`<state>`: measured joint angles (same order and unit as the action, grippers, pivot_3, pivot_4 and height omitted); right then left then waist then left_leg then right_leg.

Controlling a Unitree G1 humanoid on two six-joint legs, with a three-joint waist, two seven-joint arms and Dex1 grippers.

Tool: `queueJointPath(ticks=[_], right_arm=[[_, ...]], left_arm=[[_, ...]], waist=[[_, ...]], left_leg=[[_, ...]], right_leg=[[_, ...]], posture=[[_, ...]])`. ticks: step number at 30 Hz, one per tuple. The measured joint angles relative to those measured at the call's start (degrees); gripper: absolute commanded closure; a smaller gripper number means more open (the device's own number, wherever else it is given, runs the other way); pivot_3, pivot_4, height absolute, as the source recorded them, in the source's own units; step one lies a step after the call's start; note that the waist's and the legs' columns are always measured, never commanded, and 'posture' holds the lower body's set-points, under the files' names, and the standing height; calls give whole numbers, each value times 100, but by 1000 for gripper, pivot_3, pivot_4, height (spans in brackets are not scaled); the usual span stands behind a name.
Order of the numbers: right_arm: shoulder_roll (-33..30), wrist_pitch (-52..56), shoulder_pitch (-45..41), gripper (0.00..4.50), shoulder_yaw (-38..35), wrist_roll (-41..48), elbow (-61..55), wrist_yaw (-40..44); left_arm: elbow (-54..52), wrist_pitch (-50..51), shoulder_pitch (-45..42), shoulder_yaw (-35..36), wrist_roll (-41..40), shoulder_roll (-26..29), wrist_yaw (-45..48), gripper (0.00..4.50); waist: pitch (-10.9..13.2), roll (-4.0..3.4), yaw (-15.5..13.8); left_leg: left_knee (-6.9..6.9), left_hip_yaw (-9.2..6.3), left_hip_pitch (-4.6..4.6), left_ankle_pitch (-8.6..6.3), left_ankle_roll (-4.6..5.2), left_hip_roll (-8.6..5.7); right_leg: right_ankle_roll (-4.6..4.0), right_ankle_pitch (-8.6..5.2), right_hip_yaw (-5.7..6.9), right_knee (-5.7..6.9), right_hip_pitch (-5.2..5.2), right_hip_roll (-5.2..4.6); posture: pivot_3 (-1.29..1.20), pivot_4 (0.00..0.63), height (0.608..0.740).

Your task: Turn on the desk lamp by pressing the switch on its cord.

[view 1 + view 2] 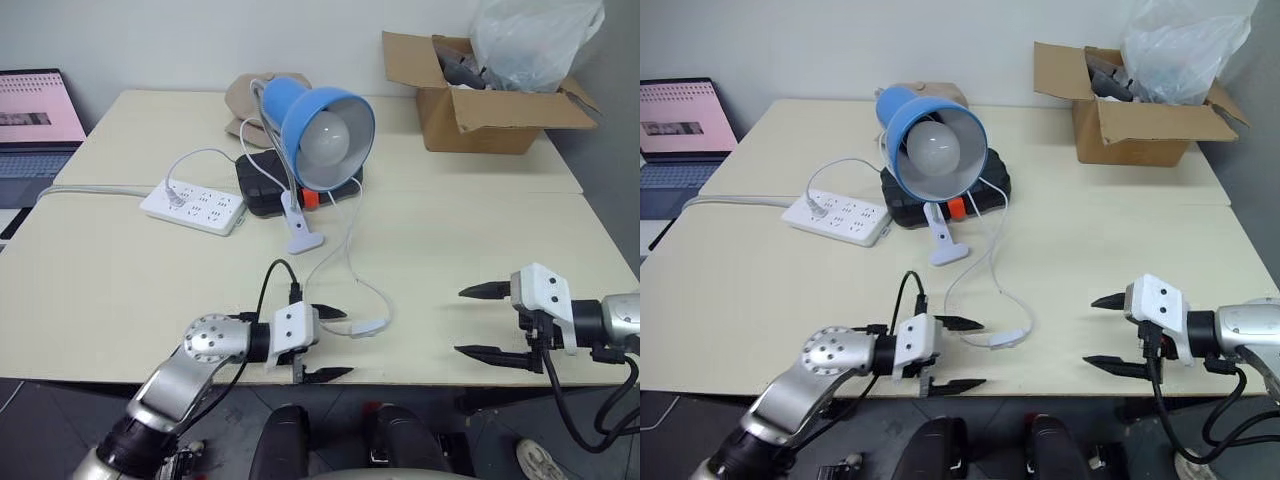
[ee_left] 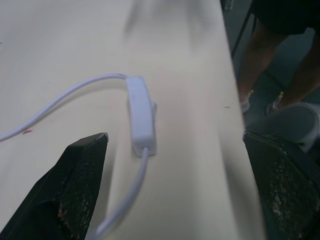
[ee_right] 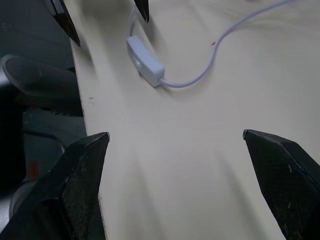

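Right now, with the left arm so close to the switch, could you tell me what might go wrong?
The switch lies loose near the table's front edge; a sideways nudge from the open left gripper could slide it or drag it off instead of clicking it. The thin cord loops toward the desk lamp, so a snagged finger might tug the lamp.

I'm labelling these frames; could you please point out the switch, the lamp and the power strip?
switch (image 2: 141, 112): left wrist view, middle of its body.
lamp (image 1: 305, 110): left eye view, blue shade.
power strip (image 1: 195, 205): left eye view, socket face.

The laptop (image 1: 38, 125) (pink screen) is cut off by the frame's edge.
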<state>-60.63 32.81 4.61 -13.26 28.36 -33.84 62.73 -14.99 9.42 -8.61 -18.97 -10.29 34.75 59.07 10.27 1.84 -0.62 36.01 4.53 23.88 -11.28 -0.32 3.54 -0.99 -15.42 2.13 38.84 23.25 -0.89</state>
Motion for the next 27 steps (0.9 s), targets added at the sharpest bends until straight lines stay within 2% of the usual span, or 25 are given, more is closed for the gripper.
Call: queueJointPath(ticks=[5,12,15,19,27], right_arm=[[-11,369,126,0,-179,116,-272,-185],[-11,527,216,0,-358,203,-452,-299],[-9,528,297,0,-363,206,-485,-306],[-7,500,325,0,-362,201,-484,-306],[22,335,326,0,-347,179,-471,-305]], left_arm=[[909,-242,-482,-211,293,-356,31,12],[1372,-476,-707,-268,391,-522,122,12],[1521,-563,-792,-301,419,-583,169,452],[1565,-633,-804,-365,494,-712,184,1352],[1564,-627,-804,-432,523,-787,184,2843]], waist=[[-1,-3,-12],[-1,0,-1],[-1,0,0],[-2,0,1],[-2,1,2]], left_leg=[[2,-7,3,0,0,-2],[3,-9,4,0,0,-2],[4,-10,4,0,1,-3],[9,-11,3,1,1,-6],[9,-16,3,1,2,-5]], right_leg=[[1,0,1,1,0,5],[3,1,1,1,-2,6],[7,4,0,1,-3,6],[13,8,-2,1,-6,5],[14,8,1,1,-6,7]], posture=[[0,150,740],[0,150,740],[0,150,740],[0,150,740],[0,150,740]])
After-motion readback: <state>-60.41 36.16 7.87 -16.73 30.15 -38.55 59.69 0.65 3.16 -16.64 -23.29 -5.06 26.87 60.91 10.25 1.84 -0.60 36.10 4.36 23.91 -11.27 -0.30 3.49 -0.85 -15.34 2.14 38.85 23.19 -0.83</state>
